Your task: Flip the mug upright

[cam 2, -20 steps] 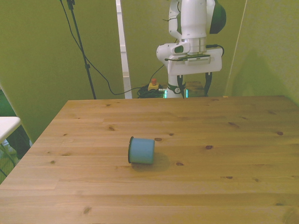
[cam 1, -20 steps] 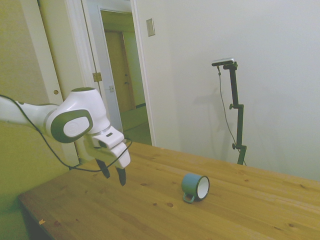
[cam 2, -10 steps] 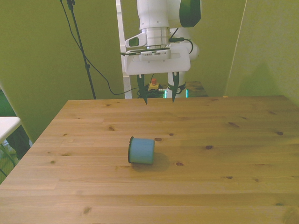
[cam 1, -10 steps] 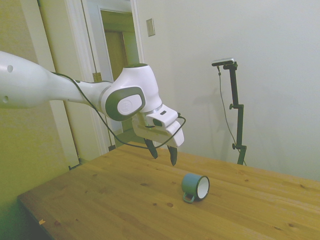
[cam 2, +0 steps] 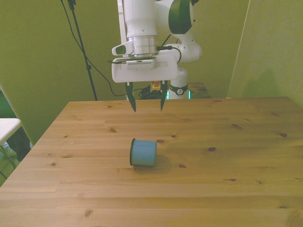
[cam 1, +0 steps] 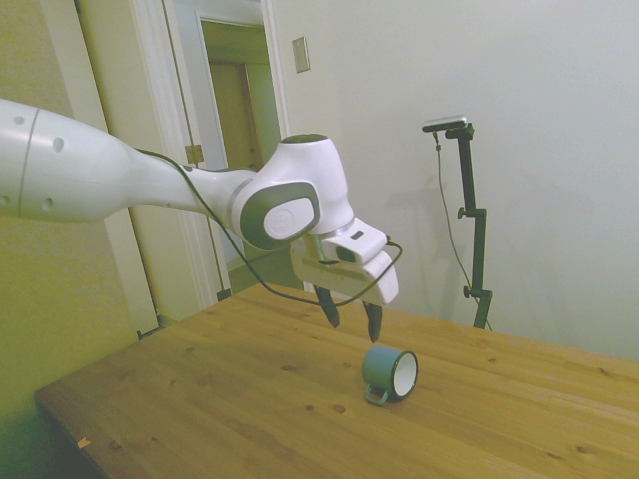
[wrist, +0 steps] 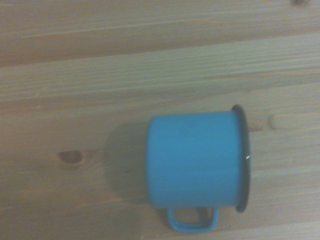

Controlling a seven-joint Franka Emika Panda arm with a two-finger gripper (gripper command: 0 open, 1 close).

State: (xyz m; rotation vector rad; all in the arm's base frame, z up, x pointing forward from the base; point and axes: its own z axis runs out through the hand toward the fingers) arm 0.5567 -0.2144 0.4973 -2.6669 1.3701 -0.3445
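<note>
Mug (cam 1: 390, 373) lies on its side on the surface (cam 2: 227, 156), roughly mid-surface, mouth toward the front view's left, handle low, at or just off the wood. In the wrist view the mug (wrist: 195, 165) shows its dark rim and loop handle clearly, body unobstructed. Claw (cam 2: 145, 103) hangs above and slightly behind the mug, apart from it, fingers spread and pointing down, nothing between them. The task is not started on the mug itself: it is on its side, untouched. Risks from here, as a guess: the mug is a cylinder on its side, so any off-centre finger contact likely rolls or skids it instead of gripping. The handle near the surface may block one direction of roll but could also catch a finger on descent. Pinching across the smooth enamel wall may slip when it rotates up. A rim grip looks more secure, but needs the claw's wrist turned to line up with the mouth. Coming down too low drives fingertips into the wood. Letting go before the base is flat could tip it back over. No brand, label or readable text visible on the mug, arm or surface.
</note>
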